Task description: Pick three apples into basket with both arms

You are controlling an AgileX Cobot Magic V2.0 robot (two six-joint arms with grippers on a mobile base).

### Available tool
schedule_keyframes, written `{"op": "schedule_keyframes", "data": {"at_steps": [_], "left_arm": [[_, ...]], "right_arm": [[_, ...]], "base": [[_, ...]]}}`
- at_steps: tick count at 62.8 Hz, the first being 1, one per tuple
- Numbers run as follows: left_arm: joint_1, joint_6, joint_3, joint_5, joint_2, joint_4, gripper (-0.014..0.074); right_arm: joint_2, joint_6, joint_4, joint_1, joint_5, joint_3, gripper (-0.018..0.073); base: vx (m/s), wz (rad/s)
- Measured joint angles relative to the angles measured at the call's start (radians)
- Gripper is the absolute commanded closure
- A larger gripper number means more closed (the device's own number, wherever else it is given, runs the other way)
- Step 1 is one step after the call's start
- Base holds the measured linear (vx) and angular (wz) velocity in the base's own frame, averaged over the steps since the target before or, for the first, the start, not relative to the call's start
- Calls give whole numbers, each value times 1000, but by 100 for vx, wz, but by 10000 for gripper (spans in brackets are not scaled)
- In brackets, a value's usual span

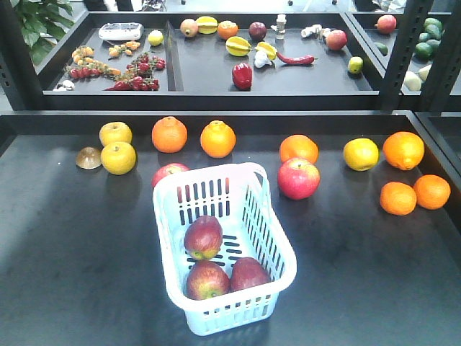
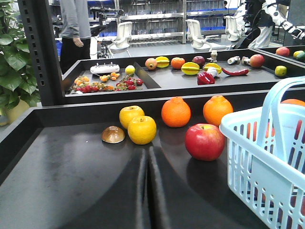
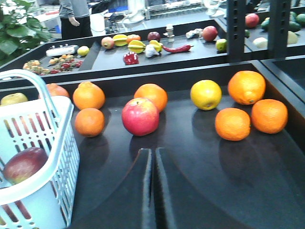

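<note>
Bare tabletop (image 1: 79, 274) flanking basket (image 1: 277, 238); fruit row behind

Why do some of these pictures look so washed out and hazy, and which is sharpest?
Front view: sharpest, though a pale sheen of glare lies on the dark table. Left wrist view: the basket is overexposed, and the shut left gripper blurs. Right wrist view: the basket bleaches near white, its edges soft.

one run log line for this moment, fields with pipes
stage: done | three apples in basket | left gripper shut, empty | right gripper shut, empty | two red apples on table outside
</note>
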Motion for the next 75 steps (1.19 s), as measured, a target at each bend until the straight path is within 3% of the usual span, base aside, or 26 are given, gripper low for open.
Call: {"op": "schedule_keyframes", "data": {"at_steps": [75], "left_arm": [[0,0,0,0,0,0,602]], "right_arm": [[0,1,0,3,-1,0,564]], "base": [[0,0]]}}
